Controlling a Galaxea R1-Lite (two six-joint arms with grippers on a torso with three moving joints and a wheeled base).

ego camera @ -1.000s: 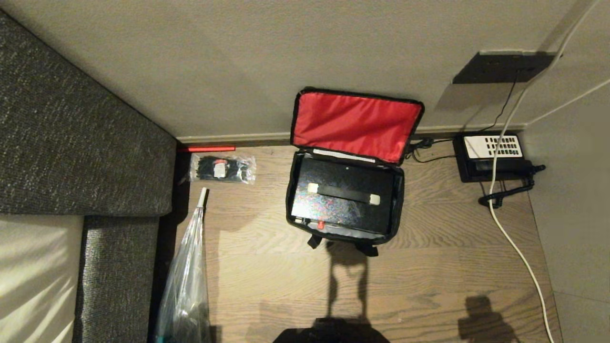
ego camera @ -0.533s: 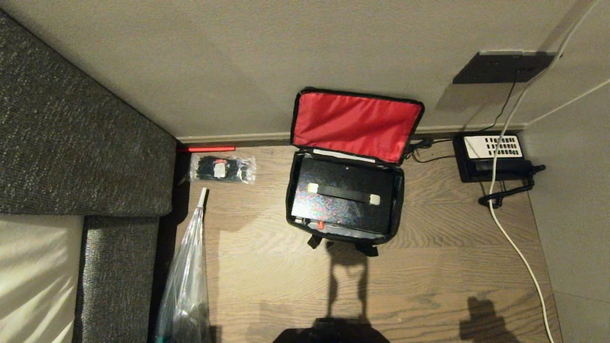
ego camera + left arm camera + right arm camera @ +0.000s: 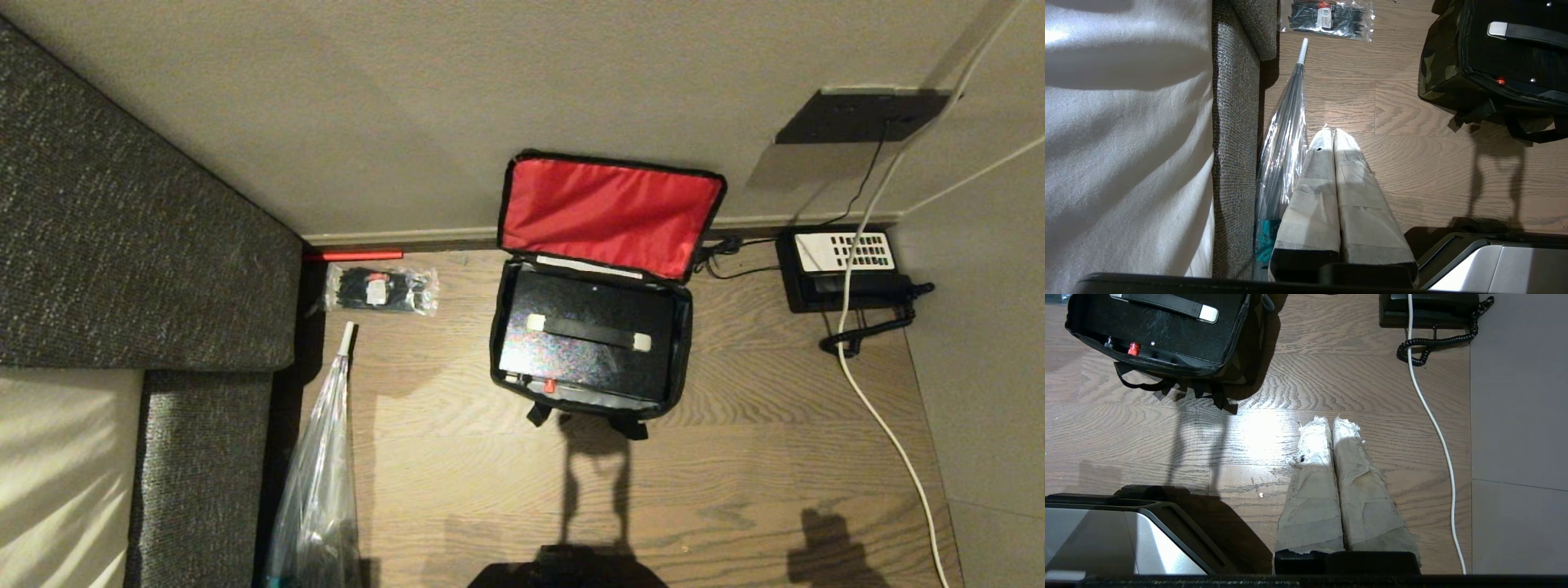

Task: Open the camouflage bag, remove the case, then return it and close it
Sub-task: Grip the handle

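Observation:
The camouflage bag (image 3: 684, 343) stands open on the wood floor against the wall, its red-lined lid (image 3: 608, 214) leaning back. The black case (image 3: 592, 359) lies flat inside, handle with white ends on top, small red latch at its near edge. In the left wrist view the bag (image 3: 1439, 69) sits off beyond my left gripper (image 3: 1332, 131), which is shut and empty above bare floor. In the right wrist view my right gripper (image 3: 1329, 421) is also shut and empty, well short of the bag (image 3: 1241, 343). Neither arm shows in the head view.
A grey sofa (image 3: 122, 245) fills the left side, with a clear folded umbrella (image 3: 322, 474) beside it. A packet of black cable ties (image 3: 380, 288) lies near the wall. A black telephone (image 3: 845, 269) and white cable (image 3: 878, 416) are at the right.

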